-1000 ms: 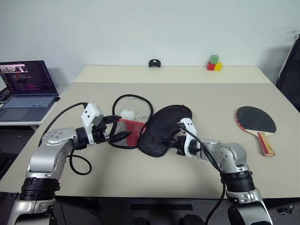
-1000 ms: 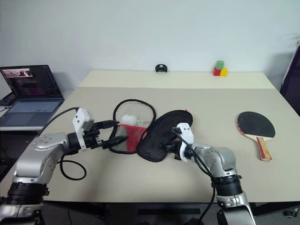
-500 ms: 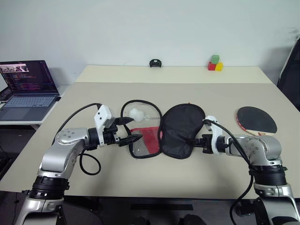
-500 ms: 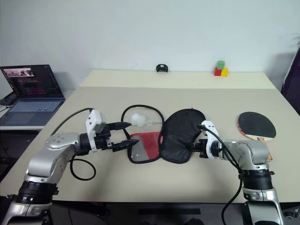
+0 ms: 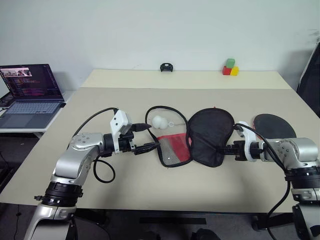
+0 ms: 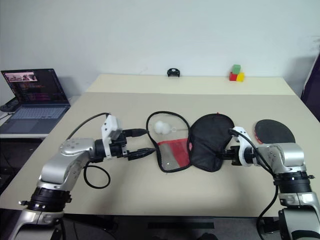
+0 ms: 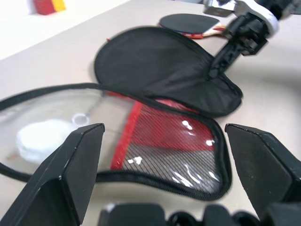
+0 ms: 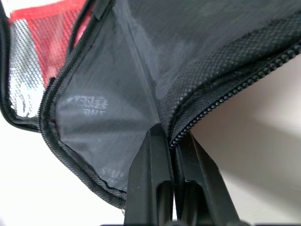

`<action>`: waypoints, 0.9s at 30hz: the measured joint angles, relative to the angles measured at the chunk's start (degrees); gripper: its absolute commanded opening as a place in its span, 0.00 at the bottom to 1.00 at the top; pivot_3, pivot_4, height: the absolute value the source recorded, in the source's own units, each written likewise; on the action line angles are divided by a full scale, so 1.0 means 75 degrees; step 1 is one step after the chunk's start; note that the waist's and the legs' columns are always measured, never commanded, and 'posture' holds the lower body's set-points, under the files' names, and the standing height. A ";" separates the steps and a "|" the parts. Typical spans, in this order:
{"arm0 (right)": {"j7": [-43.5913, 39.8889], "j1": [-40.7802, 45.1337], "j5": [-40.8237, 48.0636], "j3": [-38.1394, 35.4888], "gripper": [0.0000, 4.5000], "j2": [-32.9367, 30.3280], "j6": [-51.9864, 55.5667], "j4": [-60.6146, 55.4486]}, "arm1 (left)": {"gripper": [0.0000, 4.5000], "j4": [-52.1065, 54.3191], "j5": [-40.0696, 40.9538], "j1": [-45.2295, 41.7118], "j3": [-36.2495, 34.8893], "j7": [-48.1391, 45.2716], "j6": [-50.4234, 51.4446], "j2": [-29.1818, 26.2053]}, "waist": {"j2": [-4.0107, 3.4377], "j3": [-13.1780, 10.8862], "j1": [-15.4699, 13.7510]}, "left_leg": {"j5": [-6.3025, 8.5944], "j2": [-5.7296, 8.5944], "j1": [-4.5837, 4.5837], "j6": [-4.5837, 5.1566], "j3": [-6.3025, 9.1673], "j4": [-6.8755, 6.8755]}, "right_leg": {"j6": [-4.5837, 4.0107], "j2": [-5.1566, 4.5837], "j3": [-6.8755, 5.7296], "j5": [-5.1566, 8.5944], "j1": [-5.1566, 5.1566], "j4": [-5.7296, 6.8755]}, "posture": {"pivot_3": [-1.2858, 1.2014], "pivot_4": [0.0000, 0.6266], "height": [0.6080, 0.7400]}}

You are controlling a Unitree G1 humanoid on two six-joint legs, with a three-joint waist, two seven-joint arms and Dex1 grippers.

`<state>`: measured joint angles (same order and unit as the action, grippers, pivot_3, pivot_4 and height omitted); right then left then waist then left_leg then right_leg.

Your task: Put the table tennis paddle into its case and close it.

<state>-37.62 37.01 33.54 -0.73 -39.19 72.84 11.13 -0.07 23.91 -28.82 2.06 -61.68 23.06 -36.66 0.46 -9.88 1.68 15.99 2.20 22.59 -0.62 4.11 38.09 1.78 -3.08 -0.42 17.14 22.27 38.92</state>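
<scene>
Right gripper (image 6: pixel 229 153) pinches the case (image 6: pixel 209 141) flap mid-tabletop; left gripper (image 6: pixel 142 144) gapes wide beside its mesh half. Fabric looks floppy, so I'd grip hems. Paddle (image 6: pixel 272 131) waits near the right edge.

We note colours: case (image 5: pixel 210 136) black fabric, inner half red mesh with clear panel, black zip edging; pompom (image 5: pixel 159 121) white. Paddle (image 5: pixel 272 125) at 3 o'clock of case: black rubber, red edge. Table (image 5: pixel 150 195) beige. Blocks (image 5: pixel 230 67) at 12 o'clock: green, red, yellow. Gripper fingers (image 7: pixel 70 174) black.
</scene>
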 measured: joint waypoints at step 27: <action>-0.2217 0.1880 -0.2277 0.1550 0.01 -0.0276 -0.2438 0.3314 | 1.00 -0.0054 -0.0183 -0.0166 0.0206 -0.0186 -0.0123 0.0282 | 0.0001 -0.0001 0.0001 | -0.0007 0.0000 0.0001 -0.0007 0.0000 0.0005 | 0.0000 -0.0001 -0.0001 0.0000 0.0001 0.0001 | 0.52 0.24 1.00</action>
<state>-54.25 51.12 16.46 10.90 -41.26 54.56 35.98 -0.47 22.54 -30.07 3.60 -63.08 22.14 -34.54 0.46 -9.89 1.69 15.94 2.20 22.60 -0.68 4.12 38.13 1.78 -3.09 -0.43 17.14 22.28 38.93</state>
